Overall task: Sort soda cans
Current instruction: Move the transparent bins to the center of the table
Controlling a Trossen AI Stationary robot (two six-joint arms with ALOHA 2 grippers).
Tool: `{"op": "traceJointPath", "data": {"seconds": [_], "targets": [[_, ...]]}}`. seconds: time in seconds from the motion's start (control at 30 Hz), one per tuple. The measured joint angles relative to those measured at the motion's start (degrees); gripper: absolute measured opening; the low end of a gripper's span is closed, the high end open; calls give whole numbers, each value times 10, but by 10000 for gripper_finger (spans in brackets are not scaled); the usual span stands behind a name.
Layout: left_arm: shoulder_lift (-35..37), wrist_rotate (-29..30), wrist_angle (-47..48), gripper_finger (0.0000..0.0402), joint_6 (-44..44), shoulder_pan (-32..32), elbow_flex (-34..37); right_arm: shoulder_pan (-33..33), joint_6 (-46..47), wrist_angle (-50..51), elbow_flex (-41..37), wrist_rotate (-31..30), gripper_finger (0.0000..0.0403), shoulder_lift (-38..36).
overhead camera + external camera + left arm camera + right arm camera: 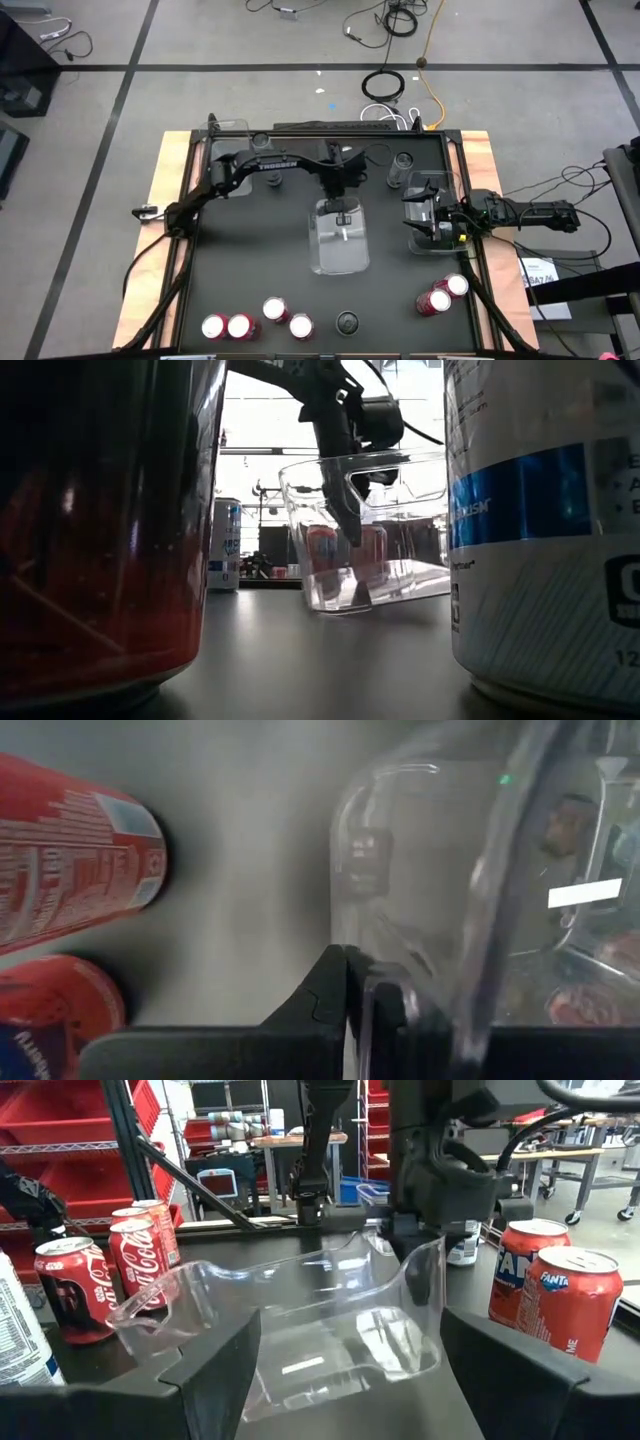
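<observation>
Over mid-desk, left pincer (343, 211) pinches the clear bin's (340, 250) rim and should drag it slowly, level, while right pincer (432, 228) waits spread.

The high view looks straight down on the whole black table (250, 280). The low view sits at tabletop level, pressed close between two cans, facing the clear rectangular plastic bin (365, 530) at frame centre. Both wrist views look close along the tabletop at that same bin.
</observation>
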State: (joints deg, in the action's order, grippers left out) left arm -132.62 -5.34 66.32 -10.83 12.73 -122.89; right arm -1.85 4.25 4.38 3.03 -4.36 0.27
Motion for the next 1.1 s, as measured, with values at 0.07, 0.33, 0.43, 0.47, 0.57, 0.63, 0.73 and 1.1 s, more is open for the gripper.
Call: {"op": "traceJointPath", "data": {"seconds": [0.07,0.33,0.43,0.47,0.57,0.63,0.73,1.1], "targets": [[0,-1,0,19,-1,-1,0,0,0,0,0,0,303,0],[0,-2,-30,54,-19,0,0,0,0,0,0,0,303,0],[0,-2,-54,56,-17,-1,0,0,0,0,0,0,303,0],[0,-2,-62,56,-16,-1,0,0,0,0,0,0,303,0],[0,-2,-69,57,-16,-1,0,0,0,0,0,0,303,0],[0,-2,-68,58,-16,-1,0,0,0,0,0,0,303,0],[0,-2,-60,58,-15,-1,-2,0,0,0,0,0,303,0],[1,18,12,59,-15,-1,-93,0,0,0,0,0,303,0]]}}
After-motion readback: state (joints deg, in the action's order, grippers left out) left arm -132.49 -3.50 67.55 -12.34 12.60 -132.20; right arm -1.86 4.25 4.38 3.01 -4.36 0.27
